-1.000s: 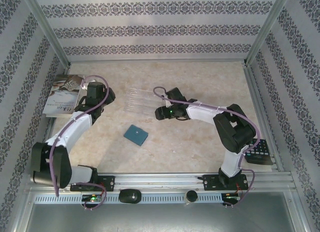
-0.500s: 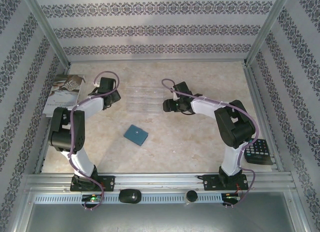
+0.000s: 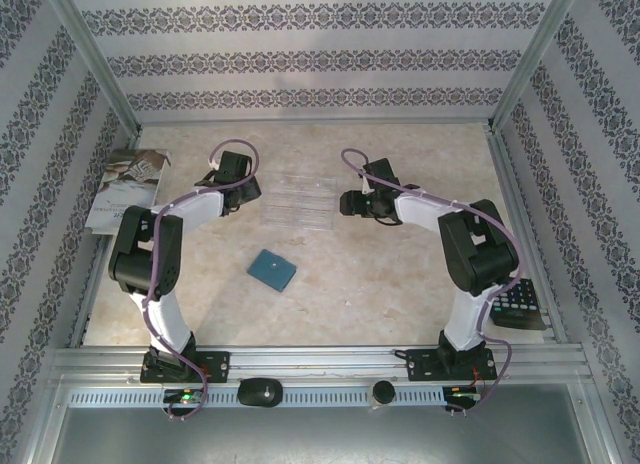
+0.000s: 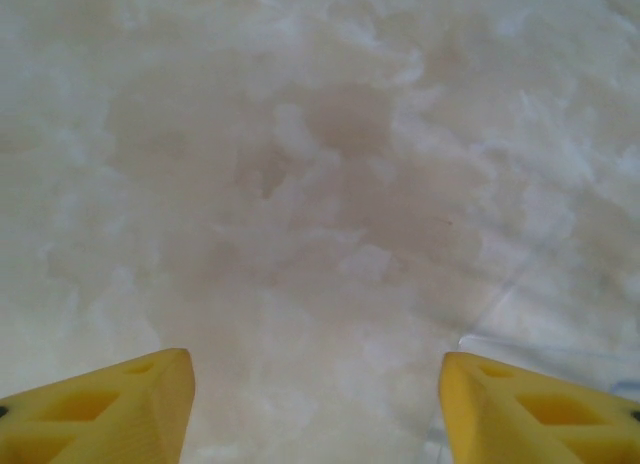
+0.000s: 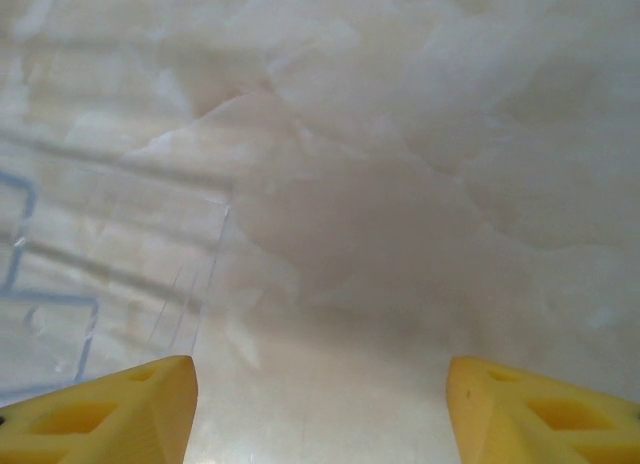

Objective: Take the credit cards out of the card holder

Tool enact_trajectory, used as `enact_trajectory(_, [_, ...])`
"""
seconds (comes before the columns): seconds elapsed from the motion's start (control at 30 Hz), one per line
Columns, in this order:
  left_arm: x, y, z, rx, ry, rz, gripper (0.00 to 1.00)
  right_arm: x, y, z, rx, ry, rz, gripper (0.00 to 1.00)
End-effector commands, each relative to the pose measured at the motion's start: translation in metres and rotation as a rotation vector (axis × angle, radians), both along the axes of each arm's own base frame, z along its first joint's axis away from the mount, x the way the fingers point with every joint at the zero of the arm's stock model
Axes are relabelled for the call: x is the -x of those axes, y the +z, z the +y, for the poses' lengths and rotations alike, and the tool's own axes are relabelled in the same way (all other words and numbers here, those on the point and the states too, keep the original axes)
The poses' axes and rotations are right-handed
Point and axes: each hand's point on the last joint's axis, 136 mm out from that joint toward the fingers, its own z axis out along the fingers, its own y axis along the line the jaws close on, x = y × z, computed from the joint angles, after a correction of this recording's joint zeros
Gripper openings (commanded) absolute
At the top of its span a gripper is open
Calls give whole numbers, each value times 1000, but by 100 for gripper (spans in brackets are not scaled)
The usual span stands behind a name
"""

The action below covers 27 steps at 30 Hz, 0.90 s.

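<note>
Teal and squarish, the card holder [image 3: 271, 270] lies flat on the marbled beige surface [image 3: 400, 274] in the top view. It sits between the two arms, nearer their bases than the clear plastic tray [image 3: 297, 199] and well apart from it. The marble shows through the tray's ridged floor. The left fingers [image 3: 248, 194] sit just beside the tray's left end, and the right fingers [image 3: 348, 202] just beside its right end. A white booklet [image 3: 127, 189] lies at the left edge, its print too small to read. A black calculator [image 3: 518, 306] lies at the right edge, its key labels illegible.

From the left wrist, the yellow wedge-shaped left fingers [image 4: 110, 404] are spread wide with bare marble between them. A corner of the tray [image 4: 545, 334] lies at lower right.

From the right wrist, the yellow right fingers [image 5: 110, 409] are equally spread over bare marble. The tray's [image 5: 100, 254] thin transparent wall, blue-tinted along its edges, lies at the left.
</note>
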Motion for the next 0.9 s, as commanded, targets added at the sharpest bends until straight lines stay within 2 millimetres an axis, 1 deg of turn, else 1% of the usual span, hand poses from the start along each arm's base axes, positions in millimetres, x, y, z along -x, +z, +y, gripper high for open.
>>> enact_trajectory(0.0, [9,30,7,29,38,-82,75,12,41,9,-64,25,-76,71])
enact_trajectory(0.07, [14,52,9,37,36,-152,85,28,38,27,-63,92,-45,74])
enact_trajectory(0.13, [20,78,13,41,45,-239,97,41,27,43,-44,147,-11,75])
enact_trajectory(0.17, [24,93,16,43,52,-289,100,47,20,48,-36,164,4,75])
enact_trajectory(0.23, [30,117,24,51,78,-367,99,51,10,55,-25,176,26,76])
enact_trajectory(0.33, [41,139,44,82,175,-455,99,51,3,60,-10,173,35,75])
enact_trajectory(0.4, [40,151,44,181,132,-519,99,48,-1,62,2,175,39,75])
enact_trajectory(0.43, [40,155,41,253,116,-546,99,45,-4,62,14,171,45,75])
enact_trajectory(0.47, [42,154,47,326,154,-545,99,42,-8,60,23,163,53,74])
enact_trajectory(0.5, [41,155,46,396,145,-550,99,39,-12,58,29,154,62,73])
enact_trajectory(0.53, [39,159,42,469,103,-572,99,35,-15,56,31,142,66,72])
enact_trajectory(0.57, [38,159,38,531,82,-576,99,31,-16,54,34,131,66,72])
enact_trajectory(0.63, [38,165,29,610,14,-609,99,22,-15,50,37,115,56,72])
enact_trajectory(0.67, [39,168,25,623,-10,-629,100,17,-15,49,38,110,51,71])
enact_trajectory(0.73, [41,167,23,646,-12,-633,99,8,-14,46,41,97,47,71])
enact_trajectory(0.87, [44,162,18,658,-32,-582,100,-8,-13,40,48,74,40,71])
